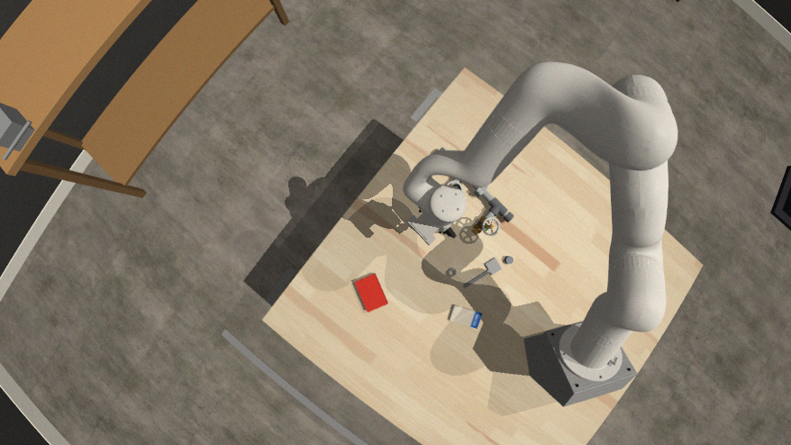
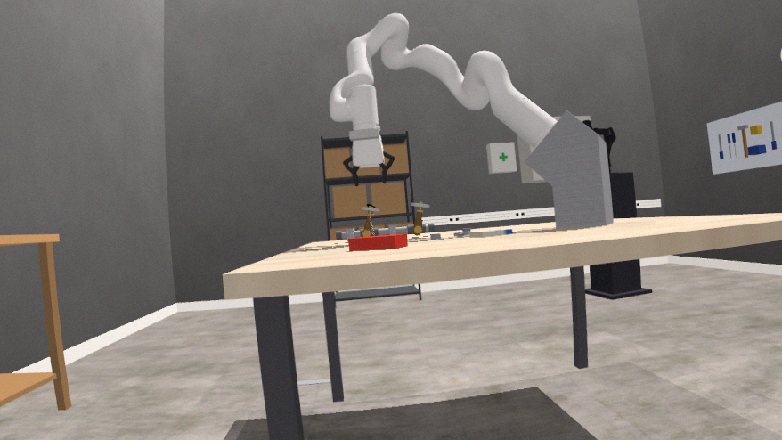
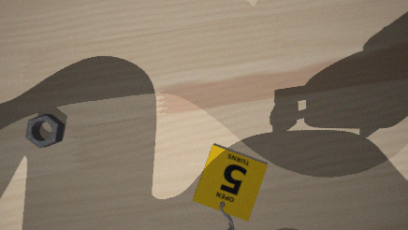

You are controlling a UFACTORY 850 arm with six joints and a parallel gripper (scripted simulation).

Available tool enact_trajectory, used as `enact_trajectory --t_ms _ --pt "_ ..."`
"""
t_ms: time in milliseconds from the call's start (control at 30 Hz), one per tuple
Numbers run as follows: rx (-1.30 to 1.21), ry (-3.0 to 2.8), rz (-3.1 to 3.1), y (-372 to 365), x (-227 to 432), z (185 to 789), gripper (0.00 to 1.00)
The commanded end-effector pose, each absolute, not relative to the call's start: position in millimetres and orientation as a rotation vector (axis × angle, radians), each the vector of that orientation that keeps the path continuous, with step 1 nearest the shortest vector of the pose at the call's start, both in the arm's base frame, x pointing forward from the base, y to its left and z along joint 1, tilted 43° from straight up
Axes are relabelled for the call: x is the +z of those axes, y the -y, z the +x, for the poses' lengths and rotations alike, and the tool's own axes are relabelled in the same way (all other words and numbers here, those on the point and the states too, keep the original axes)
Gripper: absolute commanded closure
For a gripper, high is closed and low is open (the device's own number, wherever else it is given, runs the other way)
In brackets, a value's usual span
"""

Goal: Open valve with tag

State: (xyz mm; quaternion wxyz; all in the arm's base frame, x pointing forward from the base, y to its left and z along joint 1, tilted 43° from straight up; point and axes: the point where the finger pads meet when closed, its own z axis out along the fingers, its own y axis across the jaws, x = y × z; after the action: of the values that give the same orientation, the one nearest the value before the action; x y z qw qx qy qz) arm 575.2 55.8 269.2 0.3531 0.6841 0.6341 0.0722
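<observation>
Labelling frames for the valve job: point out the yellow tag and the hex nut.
yellow tag (image 3: 215,175): wrist view, bare yellow face.
hex nut (image 1: 448,273) (image 3: 31,131): top and wrist views, metal ring.

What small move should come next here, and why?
Probably lower the open gripper toward the valve handwheel beneath it: a chain hangs from that valve, the tag reads "OPEN 5 TURNS", and the fingers are well above the wheel.

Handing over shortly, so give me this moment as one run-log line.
gripper: open, holding nothing | position: above the valves | yellow tag: reads OPEN 5 TURNS | valve turns so far: cannot tell
</observation>
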Motion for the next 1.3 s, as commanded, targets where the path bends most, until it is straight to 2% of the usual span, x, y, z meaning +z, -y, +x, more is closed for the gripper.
enact_trajectory --t_ms 0,667,1267 --pt "0.236 -1.577 1.829 -53 271 575 0.0" --pt "0.764 -0.617 2.462 -7 284 574 0.0" --pt "1.073 0.436 2.7 40 298 573 0.0"
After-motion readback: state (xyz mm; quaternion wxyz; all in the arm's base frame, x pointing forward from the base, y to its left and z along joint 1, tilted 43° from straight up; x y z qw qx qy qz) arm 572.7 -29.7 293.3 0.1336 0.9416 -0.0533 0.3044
